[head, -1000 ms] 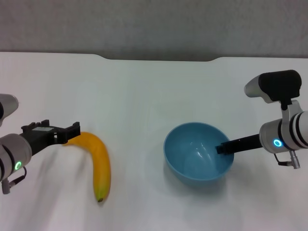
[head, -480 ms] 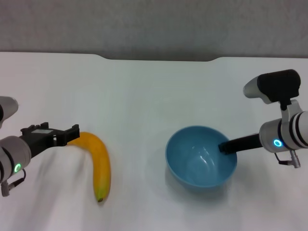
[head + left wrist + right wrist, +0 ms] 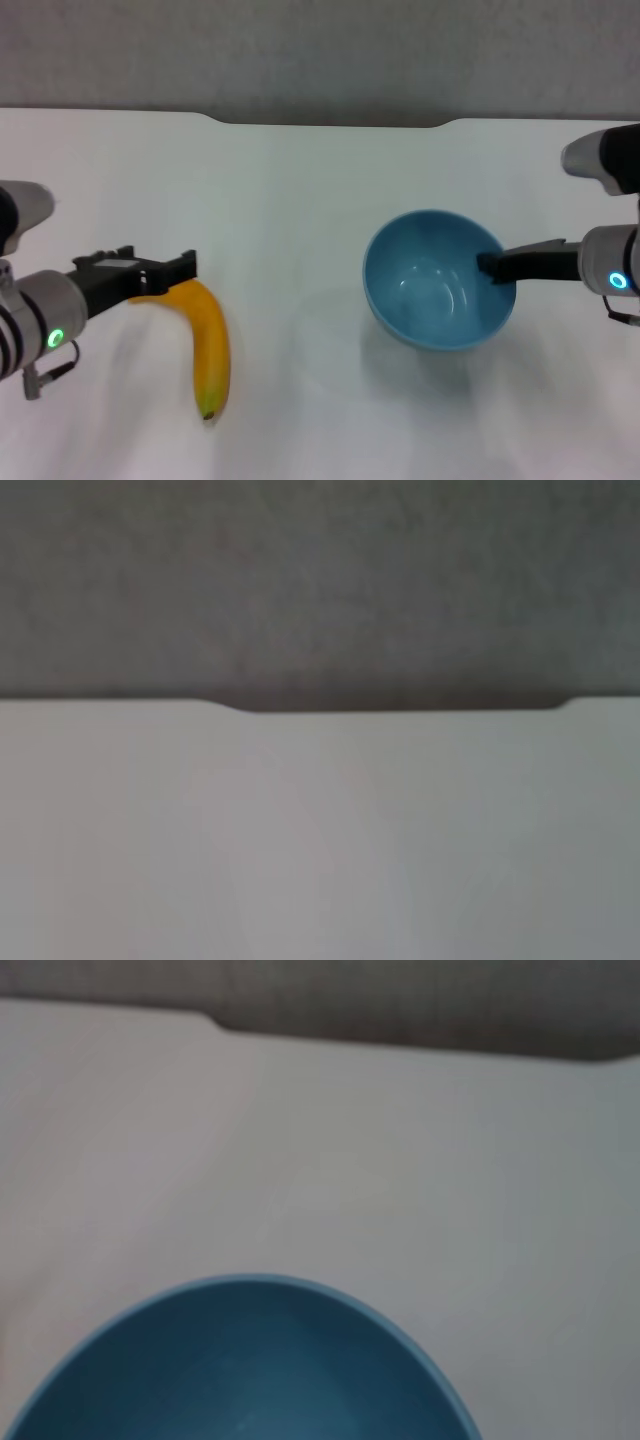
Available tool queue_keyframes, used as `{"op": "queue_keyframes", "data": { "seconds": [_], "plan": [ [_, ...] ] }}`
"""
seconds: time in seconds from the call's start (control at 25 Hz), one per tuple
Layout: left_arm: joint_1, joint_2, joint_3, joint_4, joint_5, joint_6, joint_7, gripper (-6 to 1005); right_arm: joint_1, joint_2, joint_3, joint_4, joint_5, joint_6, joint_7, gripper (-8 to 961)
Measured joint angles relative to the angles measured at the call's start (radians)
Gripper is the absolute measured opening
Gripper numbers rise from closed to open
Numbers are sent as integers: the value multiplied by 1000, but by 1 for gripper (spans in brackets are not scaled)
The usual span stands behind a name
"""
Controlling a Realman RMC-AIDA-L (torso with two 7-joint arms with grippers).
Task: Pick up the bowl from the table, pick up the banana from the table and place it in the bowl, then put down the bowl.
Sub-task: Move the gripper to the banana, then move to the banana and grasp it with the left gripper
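The light-blue bowl (image 3: 430, 285) hangs a little above the white table (image 3: 300, 190), tilted, with its shadow below it. My right gripper (image 3: 492, 265) is shut on its right rim. The bowl's inside fills the near part of the right wrist view (image 3: 250, 1370). The yellow banana (image 3: 208, 340) lies on the table at the left, dark tip toward me. My left gripper (image 3: 185, 268) is right over the banana's stem end, which it partly hides. The left wrist view shows only the table (image 3: 300, 830) and the wall.
The table's notched far edge (image 3: 330, 124) meets a grey wall (image 3: 320, 50). White tabletop lies between banana and bowl.
The right gripper has lifted the bowl and carried it up and to the right. The left gripper has moved right, onto the banana's stem end. The banana has not moved.
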Motion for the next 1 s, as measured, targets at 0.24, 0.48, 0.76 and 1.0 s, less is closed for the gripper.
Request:
{"op": "queue_keyframes", "data": {
  "seconds": [0.24, 0.48, 0.76, 1.0],
  "plan": [
    [-77, 0, 12, 47, 10, -81, -128, 792, -28, 0, -3, 37, -3, -19, -3, 29],
    [-209, 0, 21, 163, 144, -165, -312, 789, -36, 2, -4, 52, -3, -24, -3, 29],
    [-258, -2, 135, 200, 484, -177, -659, 785, -40, 2, -5, 57, -3, -23, -2, 30],
    [-255, -4, 181, 188, 512, -173, -727, 781, -40, 1, -5, 58, -1, -24, -2, 30]
  ]
}}
